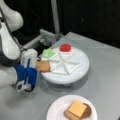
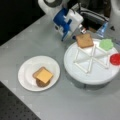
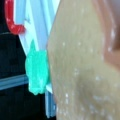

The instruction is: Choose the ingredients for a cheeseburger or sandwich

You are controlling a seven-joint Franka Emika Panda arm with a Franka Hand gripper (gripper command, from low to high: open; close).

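Toast square (image 1: 43, 66) sits at the end effector (image 1: 37, 65), on the divided tray's (image 1: 75, 75) near edge; whether gripped, I cannot tell. Appears light, stiff, thin; edges seem the best hold.

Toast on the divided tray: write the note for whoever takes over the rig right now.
Claw: at the edge of the divided tray, up against the toast square lying in a tray compartment; the toast fills the wrist view. Whether it is gripped cannot be told.
Tray also holds a green piece and a red piece, each in its own compartment.
Done: the white plate holds a toast square at the bottom, the brown patty, and the yellow cheese on top.
Left: the tray toast is not yet on the plate.
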